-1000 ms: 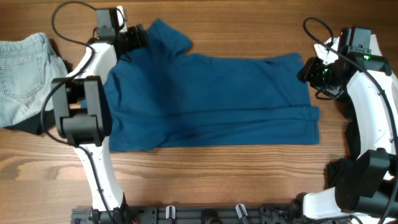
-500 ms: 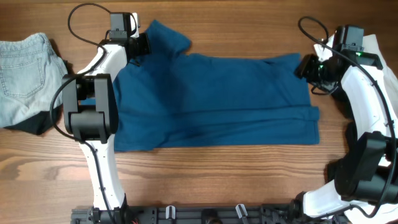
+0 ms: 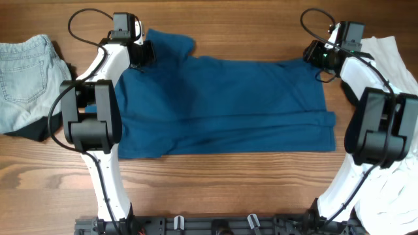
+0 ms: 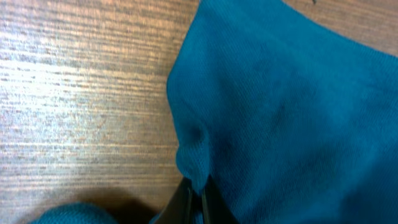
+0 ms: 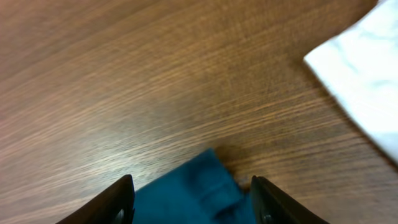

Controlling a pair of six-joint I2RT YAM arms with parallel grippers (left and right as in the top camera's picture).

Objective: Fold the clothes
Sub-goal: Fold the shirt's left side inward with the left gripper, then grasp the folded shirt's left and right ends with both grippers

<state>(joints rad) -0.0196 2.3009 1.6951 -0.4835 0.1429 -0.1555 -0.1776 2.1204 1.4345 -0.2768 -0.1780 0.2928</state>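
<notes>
The clothes' main piece, a deep-blue T-shirt [image 3: 222, 104], lies spread across the middle of the table with its lower part doubled over. My left gripper [image 3: 145, 52] is at its far left sleeve. In the left wrist view that gripper [image 4: 199, 190] is shut, pinching a small ridge at the edge of the blue fabric [image 4: 292, 112]. My right gripper [image 3: 312, 55] is at the shirt's far right corner. In the right wrist view it [image 5: 191, 183] stands open, the blue corner [image 5: 186, 202] lying between its fingers [image 5: 121, 196], ungripped.
A pale-blue denim piece [image 3: 23, 72] lies at the left edge over a black garment [image 3: 29, 130]. White fabric [image 3: 392, 55] lies at the right edge, seen also in the right wrist view [image 5: 367, 74]. Bare wood runs along the far and near sides.
My left gripper has shut on the shirt's sleeve edge. My right gripper has moved left and farther back to the shirt's far right corner, staying open.
</notes>
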